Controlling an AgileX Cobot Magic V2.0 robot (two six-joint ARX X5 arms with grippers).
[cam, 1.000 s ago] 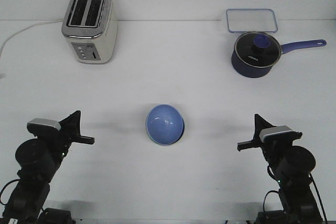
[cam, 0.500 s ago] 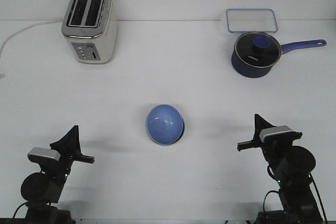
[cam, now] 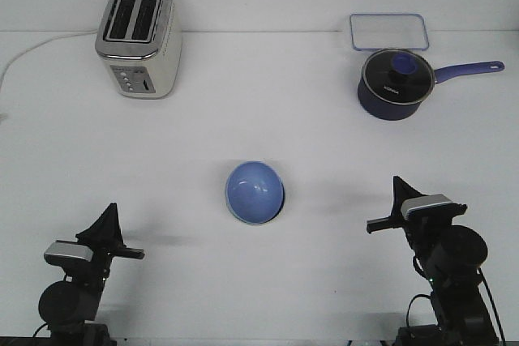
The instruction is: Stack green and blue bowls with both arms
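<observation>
The periwinkle blue bowl sits in the middle of the table, open side up. A thin pale mint green rim shows along its lower left edge, so the green bowl lies under it and is mostly hidden. My left gripper is low at the front left, far from the bowls, and holds nothing. My right gripper is at the front right, also apart from the bowls and empty. Each gripper shows a single black point, so the fingers look shut.
A silver and cream toaster with a white cord stands at the back left. A dark blue lidded saucepan stands at the back right, its handle pointing right. A clear rectangular container lies behind it.
My left arm has drawn back and sunk lower toward the table's front edge. The right arm and the bowls have not moved.
</observation>
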